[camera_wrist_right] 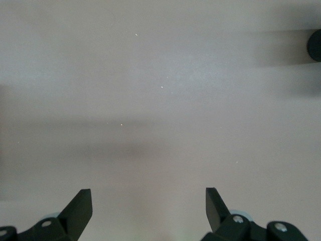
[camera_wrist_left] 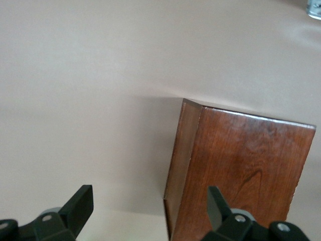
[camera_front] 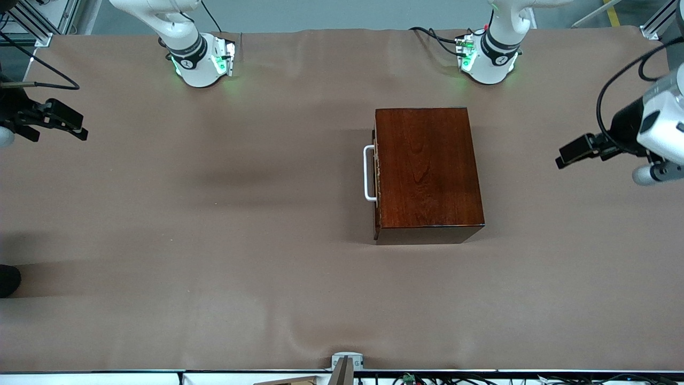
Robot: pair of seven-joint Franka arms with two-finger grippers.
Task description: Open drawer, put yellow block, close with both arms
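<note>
the drawer (camera_front: 377, 174) is seen fully pushed into the dark reddish-brown wooden box (camera_front: 427, 168), with only its front edge and the white bar handle (camera_front: 368, 173) showing on the side turned toward the right arm's end of the table. the box is found near the middle of the table (camera_front: 214, 240), well apart from both pincers. the yellow block cannot be found in any view.

the box is judged heavy and rigid, its glossy top likely slippery, so it may need to be braced while the drawer is pulled. the handle is judged stiff and thin, and is the natural place to be gripped: across the middle of the bar, with one finger slipped into the gap between bar and drawer front. the drawer tray is expected to slide with some friction.

the left gripper (camera_wrist_left: 150, 203) is held up in the air at the left arm's end of the table, its fingers spread wide with nothing between them; the box is seen ahead of and below it in its wrist view. the right gripper (camera_wrist_right: 149, 206) is likewise spread wide and empty, over bare table at the right arm's end, with the handle side of the box well away from it.
</note>
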